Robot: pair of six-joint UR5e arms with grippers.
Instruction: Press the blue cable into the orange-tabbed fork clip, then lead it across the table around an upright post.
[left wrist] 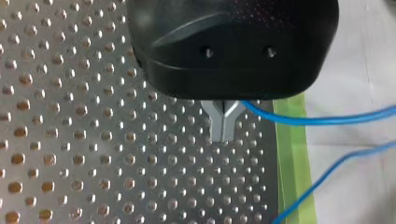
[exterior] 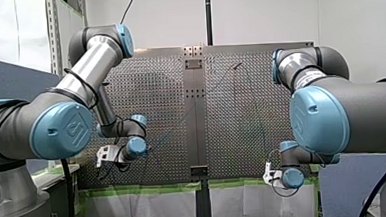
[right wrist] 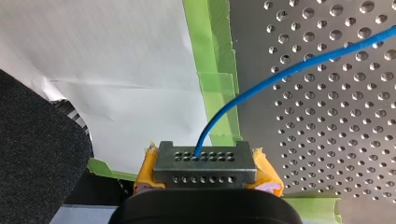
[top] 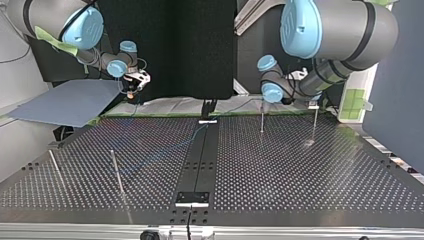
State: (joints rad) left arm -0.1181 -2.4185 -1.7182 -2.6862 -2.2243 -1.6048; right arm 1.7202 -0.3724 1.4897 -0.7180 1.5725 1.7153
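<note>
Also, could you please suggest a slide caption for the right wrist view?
Yellow-padded right tool grips the blue cable, which curves away over the perforated table beside green tape.

A raised mark like two letters stands on the big blue cap [exterior: 62, 130] of my left arm [exterior: 86, 64]. It is too unclear to read. No other words or numbers can be read.

Bright, even light glints off the table [left wrist: 70, 140].

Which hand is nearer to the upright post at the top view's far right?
Left. My left hand is close to that post; my right hand is far across the table, by the grey board.
</note>
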